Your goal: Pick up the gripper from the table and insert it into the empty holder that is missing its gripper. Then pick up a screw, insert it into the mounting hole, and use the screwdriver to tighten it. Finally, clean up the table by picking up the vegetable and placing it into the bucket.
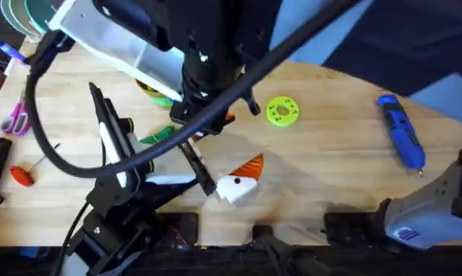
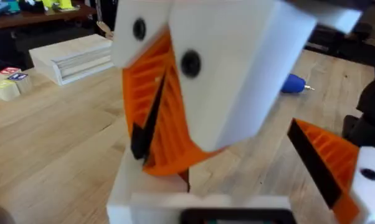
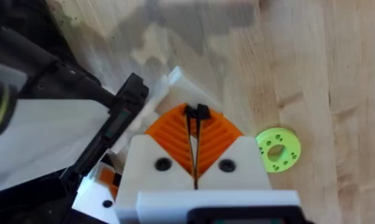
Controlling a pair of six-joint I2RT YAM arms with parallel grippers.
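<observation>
Currently the left end effector is released. Its two white fingers with orange ribbed pads stand wide apart, well above the wooden desk.

The right end effector hangs over the farther of those fingers, coming down from above and tilted. It is clenched: its two orange pads press face to face, with their thin dark strips along the seam. A small black object shows at the tips of the pads. A small dark hole sits in each white finger body on either side of the seam. The right arm rises close under the overhead camera and covers most of this area as a large dark shape.

The vegetable, slim and green, lies flat on the desk just beside the left end effector's black cross-bar, on the side turned away from the screwdriver. It touches neither end effector.

The bucket is slightly farther out, past the vegetable. It shows as a yellow rim and is mostly covered by the raised arm.

A green round disc lies flat near the right end effector, on its opposite side from the vegetable and apart from both sets of fingers.

The screwdriver is well apart from both end effectors, in the direction the left end effector's fingers point. It lies on its side with the metal tip toward the desk's near edge.

Farthest out, behind the left arm, are a red-handled tool and pink-handled scissors.
</observation>
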